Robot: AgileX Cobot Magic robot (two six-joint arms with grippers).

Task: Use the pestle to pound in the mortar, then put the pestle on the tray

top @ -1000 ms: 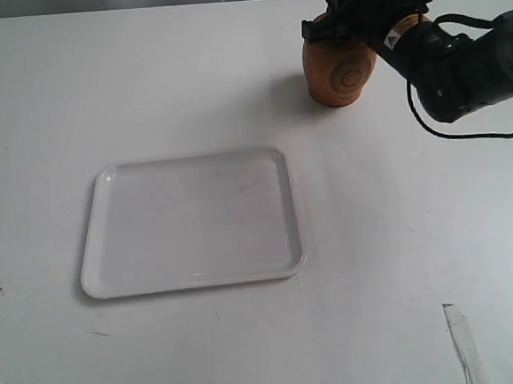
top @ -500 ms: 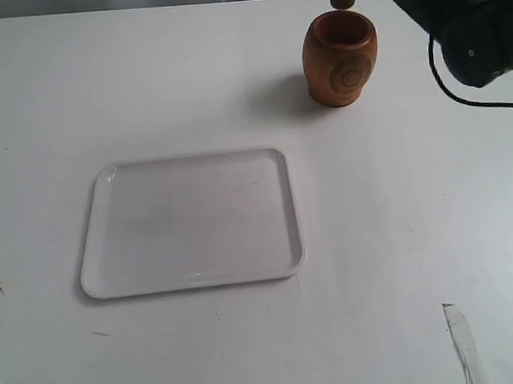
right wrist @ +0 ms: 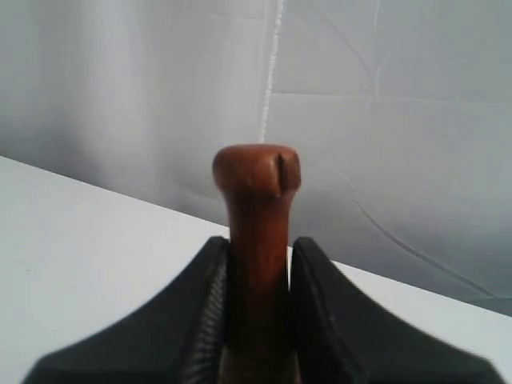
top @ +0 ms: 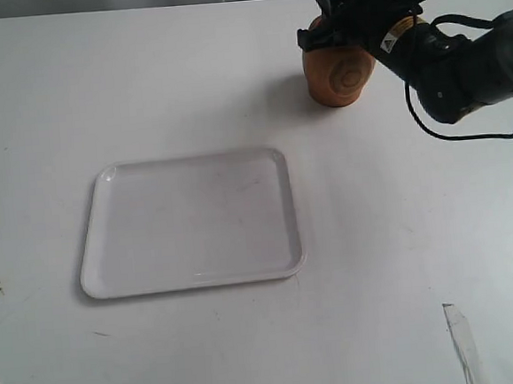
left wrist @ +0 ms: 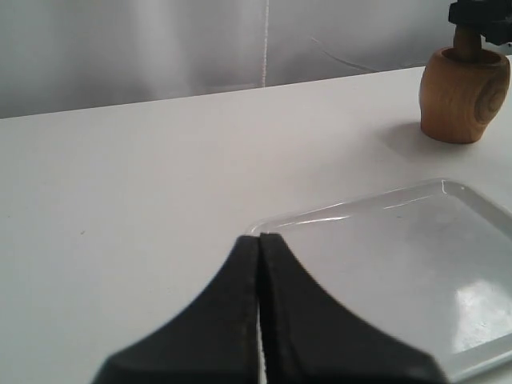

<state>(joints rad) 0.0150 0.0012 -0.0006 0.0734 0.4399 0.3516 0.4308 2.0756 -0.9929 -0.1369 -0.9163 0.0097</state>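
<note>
You are viewing a brightly, evenly lit scene. The white surface is reading close to washed out in the exterior view. The mortar is casting a soft, diffuse shadow toward the left of that view. The tray is showing glare patches in the left wrist view. Both wrist views are rendering the near jaws dark and blurred, and the pestle is appearing slightly soft.

Upright toward 1 o'clock in the exterior view: light brown barrel-shaped mortar, carved concentric circles on its near side. Rising vertical from its mouth, knob tip topmost: dark reddish-brown pestle, narrow handle pinched by the right gripper. Flat, bare, well apart at 7 o'clock from the mortar: white round-cornered tray.
</note>
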